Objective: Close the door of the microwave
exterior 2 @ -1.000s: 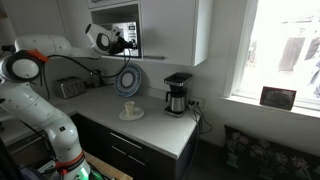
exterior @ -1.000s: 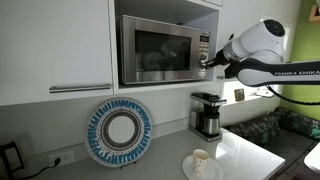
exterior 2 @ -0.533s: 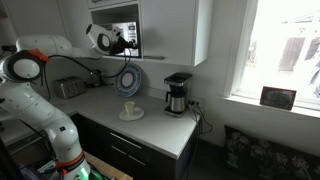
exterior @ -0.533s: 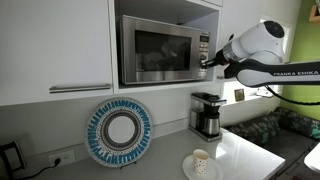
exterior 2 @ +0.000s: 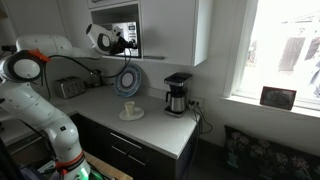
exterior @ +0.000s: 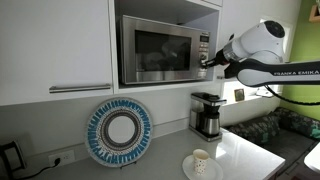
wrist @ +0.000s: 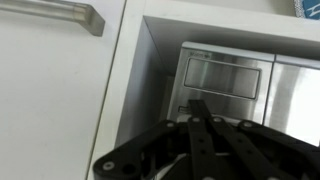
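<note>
The jaws show closest in the wrist view, where the dark fingers (wrist: 195, 118) are drawn together with nothing between them, directly before a brushed-steel panel (wrist: 225, 80). In an exterior view the jaws sit at the control-strip edge of the microwave (exterior: 166, 50), whose door (exterior: 157, 50) lies flush and face-on inside the cabinet niche. In an exterior view the microwave (exterior 2: 128, 38) appears only obliquely behind the arm (exterior 2: 30, 65), with the coffee maker (exterior 2: 177, 93) standing on the countertop (exterior 2: 150, 128).
</note>
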Motion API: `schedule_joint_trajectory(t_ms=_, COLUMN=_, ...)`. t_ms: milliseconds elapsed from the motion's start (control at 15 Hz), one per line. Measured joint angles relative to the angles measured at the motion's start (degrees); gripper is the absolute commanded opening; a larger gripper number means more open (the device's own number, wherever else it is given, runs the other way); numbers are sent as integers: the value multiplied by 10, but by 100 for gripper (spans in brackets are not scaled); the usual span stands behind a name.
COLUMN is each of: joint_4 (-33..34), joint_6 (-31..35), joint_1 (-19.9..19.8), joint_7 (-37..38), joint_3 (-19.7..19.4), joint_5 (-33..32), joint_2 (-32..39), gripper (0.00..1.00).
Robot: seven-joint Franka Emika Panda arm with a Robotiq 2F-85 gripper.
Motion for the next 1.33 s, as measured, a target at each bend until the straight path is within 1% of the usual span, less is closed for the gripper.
schedule_joint_trajectory(t_ms=333, joint_4=1, joint_6=-18, joint_1=0, joint_7=0, joint_3=-2, joint_5=0, joint_2=-12, gripper=0)
schedule_joint_trajectory(t_ms=400, joint_4=1, joint_6=-26, joint_1=0, joint_7=0, joint_3=-2, joint_5=0, joint_2=-17, gripper=26)
schedule_joint_trajectory(t_ms=467, joint_4=1, joint_6=-35, joint_1=0, joint_7=0, joint_3=-2, joint_5=0, joint_2=-23, gripper=27)
schedule_joint_trajectory(t_ms=533, joint_4=1, joint_6=-44, joint_1=0, joint_7=0, joint_3=-2, joint_5=0, joint_2=-29, gripper=34)
schedule_joint_trajectory(t_ms=800, joint_4=1, joint_6=-65, joint_1=2, joint_7=-1, joint_3=-6, joint_5=0, joint_2=-47, gripper=63)
schedule_joint_trajectory(t_ms=1000, joint_4=3, joint_6=-78, joint_1=3, joint_7=-1, joint_3=-8, joint_5=0, joint_2=-57, gripper=87)
schedule_joint_trajectory(t_ms=1133, joint_4=4, joint_6=-92, joint_1=6, joint_7=-1, joint_3=-10, joint_5=0, joint_2=-64, gripper=99)
schedule_joint_trajectory(t_ms=1333, joint_4=9, joint_6=-116, joint_1=16, joint_7=-1, joint_3=-13, joint_5=2, joint_2=-74, gripper=100)
